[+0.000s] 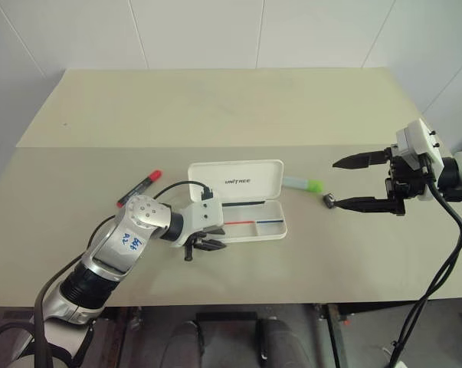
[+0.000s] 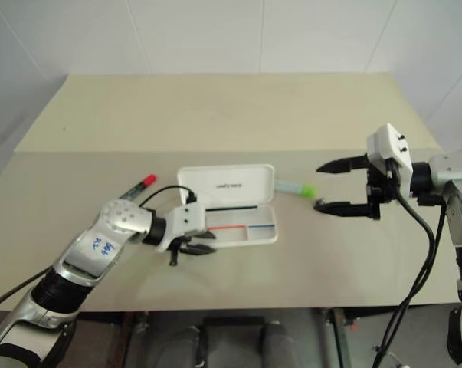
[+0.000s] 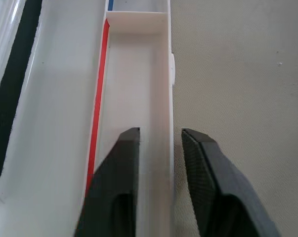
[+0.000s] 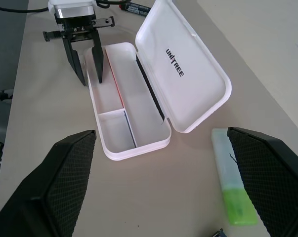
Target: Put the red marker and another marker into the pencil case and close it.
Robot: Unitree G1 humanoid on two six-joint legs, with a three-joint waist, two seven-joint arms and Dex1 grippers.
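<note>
Red marker [image 4: 135, 7] cut off by edge.

The place looks like a robot test room or lab: a plain beige surface [image 1: 215, 107] stands against bare white panelled walls [image 1: 215, 31], with black cables [image 1: 445, 253] trailing from the arm.

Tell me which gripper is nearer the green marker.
Right. The right gripper hovers open just beside the green marker; the left gripper is across the open case, at its far end.
</note>
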